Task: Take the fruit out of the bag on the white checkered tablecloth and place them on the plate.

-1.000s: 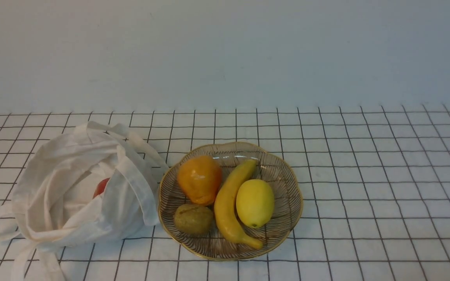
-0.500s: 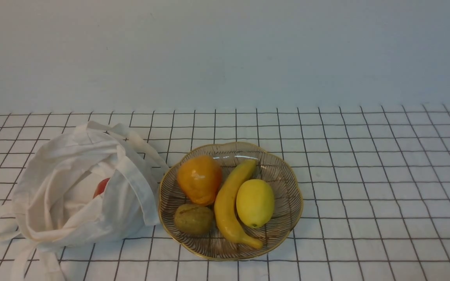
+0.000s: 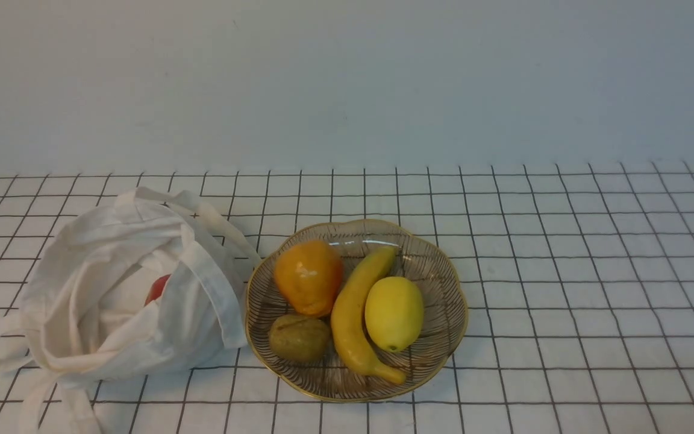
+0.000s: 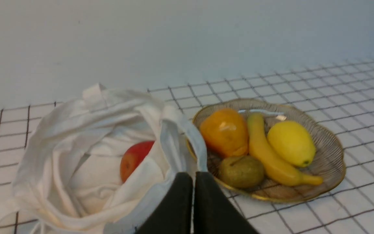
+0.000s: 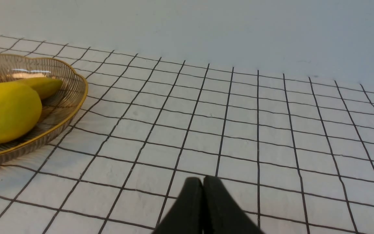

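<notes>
A red fruit [image 4: 136,158] lies in the slumped bag [image 3: 124,355], apparently awaiting transfer; left claw [image 4: 192,177] and right claw [image 5: 203,180] are closed, empty.

white checkered tablecloth [image 3: 564,349], white tote bag [image 3: 124,355], glass dish [image 3: 416,375] beside it

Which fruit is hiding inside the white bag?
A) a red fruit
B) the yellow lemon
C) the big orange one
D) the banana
A, because the red fruit peeks out from the folds inside the white bag, while the lemon, the banana and the big orange one are all in the dish.
</notes>
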Robot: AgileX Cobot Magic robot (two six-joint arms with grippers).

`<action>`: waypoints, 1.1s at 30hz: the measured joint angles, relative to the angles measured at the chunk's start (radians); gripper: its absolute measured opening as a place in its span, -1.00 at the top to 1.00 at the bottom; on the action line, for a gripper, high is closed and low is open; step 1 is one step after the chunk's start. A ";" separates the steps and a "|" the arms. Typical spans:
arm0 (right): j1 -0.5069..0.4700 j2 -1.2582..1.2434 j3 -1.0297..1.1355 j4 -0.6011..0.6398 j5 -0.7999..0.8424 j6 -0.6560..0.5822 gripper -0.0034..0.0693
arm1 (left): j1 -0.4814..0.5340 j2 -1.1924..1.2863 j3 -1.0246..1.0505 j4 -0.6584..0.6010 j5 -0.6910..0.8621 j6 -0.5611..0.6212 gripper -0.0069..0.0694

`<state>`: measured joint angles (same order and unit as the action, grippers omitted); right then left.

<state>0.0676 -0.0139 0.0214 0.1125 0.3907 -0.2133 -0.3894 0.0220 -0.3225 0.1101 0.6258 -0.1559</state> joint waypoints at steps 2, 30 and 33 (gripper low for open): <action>0.000 0.000 0.000 0.000 0.000 0.000 0.94 | 0.088 -0.028 0.071 -0.056 -0.055 0.048 0.84; 0.000 0.000 0.000 -0.001 0.001 -0.003 0.94 | 0.330 -0.034 0.348 -0.110 -0.240 0.107 0.84; 0.000 0.000 0.000 -0.001 0.001 -0.003 0.94 | 0.330 -0.034 0.348 -0.110 -0.240 0.107 0.84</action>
<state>0.0676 -0.0139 0.0214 0.1115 0.3917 -0.2166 -0.0589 -0.0123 0.0254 0.0000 0.3859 -0.0489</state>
